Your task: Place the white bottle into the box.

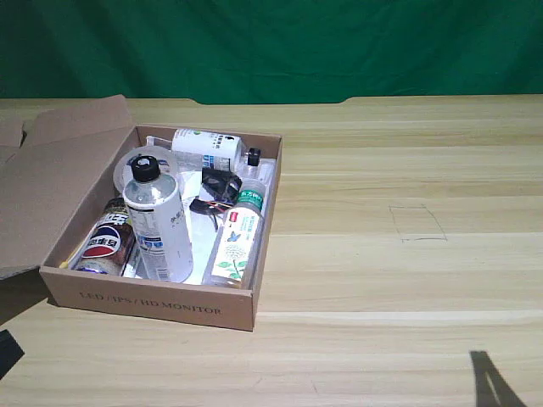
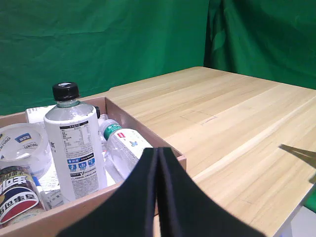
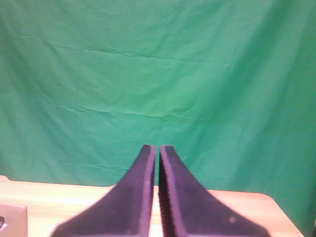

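The light wooden table point(image 1: 407, 170) stands before a green curtain point(image 1: 271, 42), the white bottle point(image 1: 158, 222) upright in the box point(image 1: 153, 303), and the right gripper point(image 3: 157, 147) is clenched, empty.

Even bright light, soft shadows, mild blur.

Brown cardboard box point(image 1: 246, 309), faint print on its front. White bottle point(image 1: 158, 222): black cap, clear shoulder, white label with blue-green print. Slim bottle point(image 1: 235, 242) has green shoulder band, floral label. Can point(image 1: 106, 241) in red, white, blue. Pale wood-grain table point(image 1: 399, 280), green backdrop point(image 1: 271, 47). My gripper point(image 3: 157, 148) fingers black.
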Robot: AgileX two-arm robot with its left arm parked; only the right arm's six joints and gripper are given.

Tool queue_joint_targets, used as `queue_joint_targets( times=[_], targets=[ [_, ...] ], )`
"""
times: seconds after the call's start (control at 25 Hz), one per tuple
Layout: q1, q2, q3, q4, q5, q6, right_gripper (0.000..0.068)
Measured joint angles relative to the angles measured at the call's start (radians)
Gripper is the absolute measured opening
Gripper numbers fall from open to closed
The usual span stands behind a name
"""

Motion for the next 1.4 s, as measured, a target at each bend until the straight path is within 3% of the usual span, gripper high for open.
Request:
queue_joint_targets(
  times=[0.16,0.44,0.8,1.4],
  targets=[
    [0.000,-0.160,0.149,0.001,0.012,-0.001,0.0003],
    [0.000,-0.198,0.293,0.002,-0.033,-0.001,0.0003],
    [0.000,-0.198,0.301,0.001,-0.122,0.012,0.0003],
    [0.000,-0.198,0.301,0.000,-0.130,0.015,0.0003]
  ],
)
